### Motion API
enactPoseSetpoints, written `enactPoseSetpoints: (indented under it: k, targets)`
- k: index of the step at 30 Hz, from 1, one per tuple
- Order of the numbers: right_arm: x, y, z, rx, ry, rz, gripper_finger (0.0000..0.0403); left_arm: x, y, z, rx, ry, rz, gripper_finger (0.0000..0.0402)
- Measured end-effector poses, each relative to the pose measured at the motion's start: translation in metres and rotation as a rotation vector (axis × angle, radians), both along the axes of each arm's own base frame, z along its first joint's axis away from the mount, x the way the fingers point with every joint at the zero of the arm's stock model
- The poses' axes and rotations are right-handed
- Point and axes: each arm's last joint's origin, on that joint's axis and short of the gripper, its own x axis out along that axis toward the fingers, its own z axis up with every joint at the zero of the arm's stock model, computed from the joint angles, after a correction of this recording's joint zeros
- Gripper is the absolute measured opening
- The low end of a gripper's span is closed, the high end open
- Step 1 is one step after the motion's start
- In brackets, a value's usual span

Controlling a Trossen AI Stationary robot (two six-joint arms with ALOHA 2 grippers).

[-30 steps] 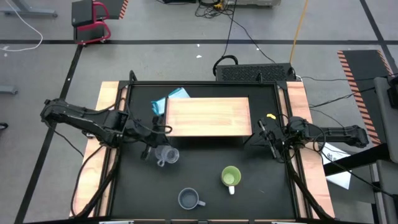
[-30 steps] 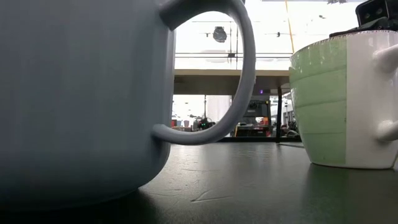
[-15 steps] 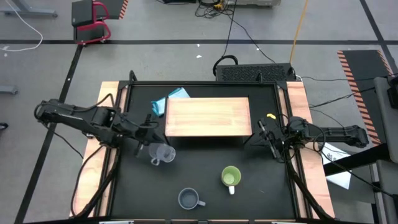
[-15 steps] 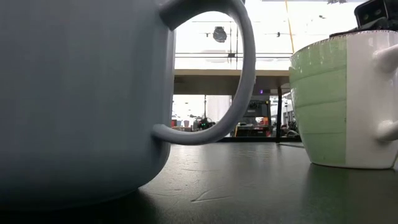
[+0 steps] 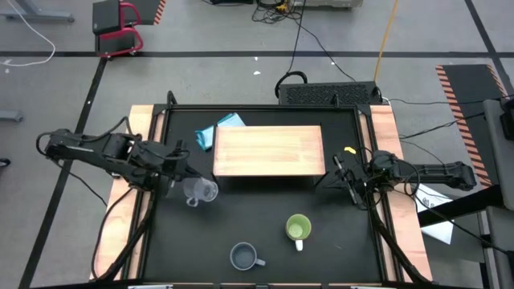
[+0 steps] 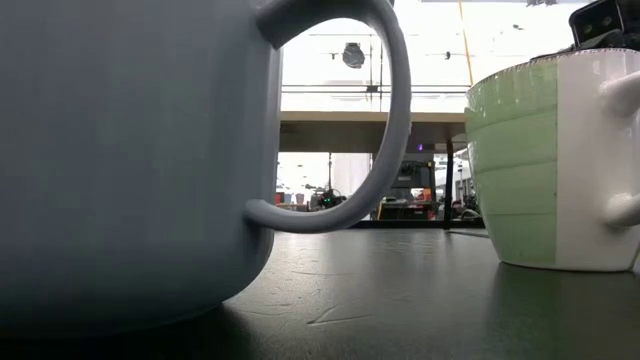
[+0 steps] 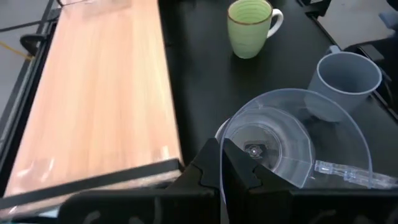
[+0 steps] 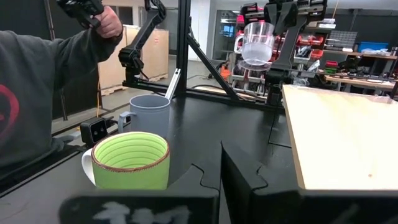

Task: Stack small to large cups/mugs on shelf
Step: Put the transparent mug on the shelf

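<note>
The clear glass cup hangs in the air off the shelf's near left corner, with my left gripper shut on it. The right wrist view shows the cup raised above the level of the shelf top. The light wooden shelf stands at the table's far middle. The green mug and the grey-blue mug stand upright on the black table near its front. My right gripper waits shut at the table's right edge, touching nothing. My left gripper holds the glass cup by its rim; the wall sits between the two fingers, one inside the cup and one outside. The fingers slant down from the table's left side. The cup hangs below them, roughly upright and clear of the table.
A blue cloth lies by the shelf's far left corner. A small yellow thing lies right of the shelf. A person's sleeve and hand show beyond the table's front. Bare black table lies between the shelf and the mugs.
My left gripper has drawn back toward the table's left edge and risen a little, carrying the glass cup with it. The cup stays upright in the hold and clear of the table.
</note>
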Motion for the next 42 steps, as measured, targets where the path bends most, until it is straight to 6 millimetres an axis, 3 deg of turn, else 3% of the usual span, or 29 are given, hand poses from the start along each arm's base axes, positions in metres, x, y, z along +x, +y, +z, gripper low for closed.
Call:
enactPoseSetpoints:
  k: [14,20,30,42]
  targets:
    - [0.000,0.000,0.001,-0.001,-0.009,0.000,0.0000,-0.028,0.003,-0.033,-0.099,-0.253,-0.081,0.0000]
    - [0.000,0.000,0.001,-0.001,-0.008,0.000,0.0000,-0.026,0.000,-0.046,-0.127,-0.358,-0.159,0.0000]
    - [0.000,0.000,0.001,-0.001,-0.008,0.000,0.0000,-0.020,-0.001,-0.069,-0.132,-0.375,-0.152,0.0000]
    - [0.000,0.000,0.001,0.000,-0.008,0.000,0.0000,-0.016,-0.005,-0.068,-0.160,-0.505,-0.278,0.0000]
